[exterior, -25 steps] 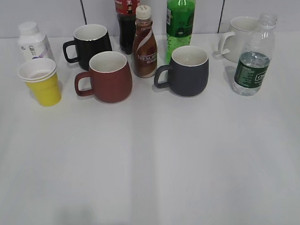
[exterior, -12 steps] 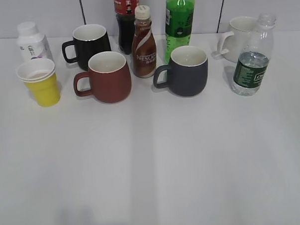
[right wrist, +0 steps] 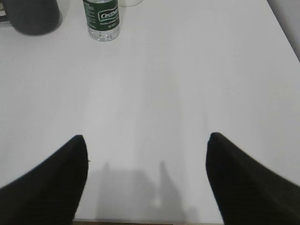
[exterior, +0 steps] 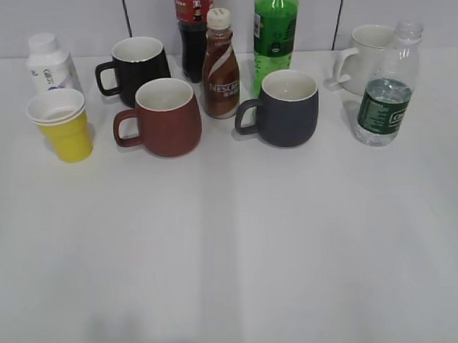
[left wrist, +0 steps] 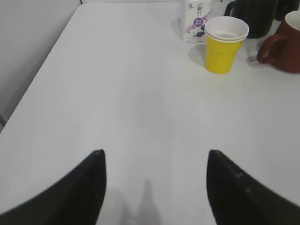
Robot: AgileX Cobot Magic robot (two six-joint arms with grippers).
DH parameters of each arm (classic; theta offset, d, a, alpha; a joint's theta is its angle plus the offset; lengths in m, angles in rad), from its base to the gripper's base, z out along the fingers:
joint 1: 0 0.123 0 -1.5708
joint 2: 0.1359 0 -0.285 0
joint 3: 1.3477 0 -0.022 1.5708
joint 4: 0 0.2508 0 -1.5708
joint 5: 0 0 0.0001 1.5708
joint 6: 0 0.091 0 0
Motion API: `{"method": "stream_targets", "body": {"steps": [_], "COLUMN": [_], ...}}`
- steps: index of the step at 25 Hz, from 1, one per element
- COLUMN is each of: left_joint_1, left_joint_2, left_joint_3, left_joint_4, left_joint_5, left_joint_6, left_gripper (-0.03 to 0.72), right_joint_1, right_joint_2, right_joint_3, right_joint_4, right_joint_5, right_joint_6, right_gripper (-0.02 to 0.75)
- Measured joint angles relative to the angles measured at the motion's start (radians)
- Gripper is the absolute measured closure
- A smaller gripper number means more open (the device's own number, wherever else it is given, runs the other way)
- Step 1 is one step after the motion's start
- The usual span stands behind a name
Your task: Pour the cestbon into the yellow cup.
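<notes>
Both my left claw point(left wrist: 154, 187) and right claw point(right wrist: 147, 176) hang released over bare table, the part-full cestbon point(exterior: 386, 89) far right, the yellow cup point(exterior: 62, 125) far left.

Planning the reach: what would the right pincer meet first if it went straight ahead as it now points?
Probably nothing. The open right pincer points up bare table; the cestbon stands left of that line, so it would likely pass beside it, though depth is unclear.

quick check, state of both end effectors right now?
Left end effector: open, holding nothing, short of the yellow cup.
Right end effector: open, holding nothing, short of the cestbon.
</notes>
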State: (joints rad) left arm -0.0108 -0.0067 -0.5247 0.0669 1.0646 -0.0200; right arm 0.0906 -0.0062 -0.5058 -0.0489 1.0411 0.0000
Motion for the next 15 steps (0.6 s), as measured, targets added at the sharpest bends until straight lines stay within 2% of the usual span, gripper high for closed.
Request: {"method": "stream_targets", "body": {"steps": [15], "left_joint_1": [0.000], "left_joint_2": [0.000], "left_joint_3": [0.000], "left_joint_4": [0.001], "left_joint_5": [0.000], "left_joint_6": [0.000], "left_gripper": [0.180], "right_joint_1": [0.000], "right_joint_2": [0.000], "right_joint_3": [0.000], "right_joint_4": [0.000], "right_joint_5": [0.000], "right_joint_6": [0.000], "right_gripper": [0.150]}}
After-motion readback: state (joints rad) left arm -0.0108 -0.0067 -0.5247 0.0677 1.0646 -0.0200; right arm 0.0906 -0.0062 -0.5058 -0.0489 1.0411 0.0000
